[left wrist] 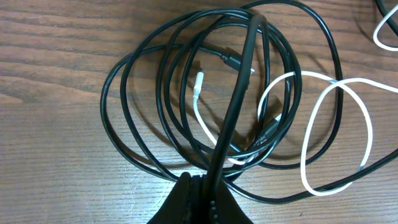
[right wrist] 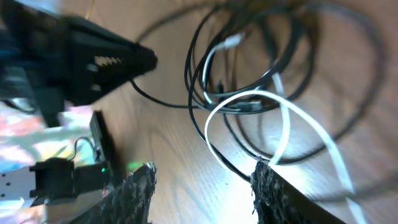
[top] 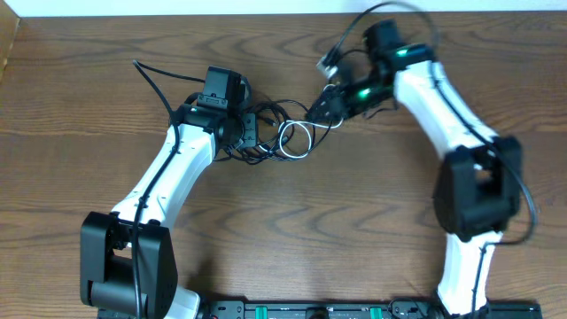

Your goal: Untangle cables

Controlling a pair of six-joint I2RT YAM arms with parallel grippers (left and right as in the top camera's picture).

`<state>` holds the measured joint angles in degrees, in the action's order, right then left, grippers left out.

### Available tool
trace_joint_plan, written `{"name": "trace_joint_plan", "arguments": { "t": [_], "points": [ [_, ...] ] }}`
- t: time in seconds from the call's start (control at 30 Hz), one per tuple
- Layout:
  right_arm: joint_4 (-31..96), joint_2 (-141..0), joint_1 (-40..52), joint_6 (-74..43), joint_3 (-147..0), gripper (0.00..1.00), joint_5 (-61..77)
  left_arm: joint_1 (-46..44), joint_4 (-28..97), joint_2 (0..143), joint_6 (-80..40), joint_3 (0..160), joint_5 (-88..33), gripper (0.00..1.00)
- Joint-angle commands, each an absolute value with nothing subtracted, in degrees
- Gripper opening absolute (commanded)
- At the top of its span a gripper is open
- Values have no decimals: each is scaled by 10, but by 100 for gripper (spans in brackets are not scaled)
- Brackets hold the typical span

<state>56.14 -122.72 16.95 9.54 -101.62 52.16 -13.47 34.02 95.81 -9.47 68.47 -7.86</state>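
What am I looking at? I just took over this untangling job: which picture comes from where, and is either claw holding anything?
The left arm and right arm are white robots at a wooden table, each ending in a two-finger gripper. The overhead picture looks down on both; the other two come from wrist cameras, each showing its own fingers. On the table lie looped black cables tangled with one white cable. The left gripper is shut on a black strand. The right gripper is open, the white loop just ahead of its fingers; it grips nothing.
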Motion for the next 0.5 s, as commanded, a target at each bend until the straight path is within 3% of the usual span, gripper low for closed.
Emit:
{"name": "trace_joint_plan", "arguments": {
  "t": [0.0,0.47],
  "points": [
    [559,-1267,196,101,-1021,49,555,-128,340,955,-102,685,-86,7],
    [505,-1360,264,104,-1021,46,550,-128,345,955,-102,685,-86,7]
  ]
}}
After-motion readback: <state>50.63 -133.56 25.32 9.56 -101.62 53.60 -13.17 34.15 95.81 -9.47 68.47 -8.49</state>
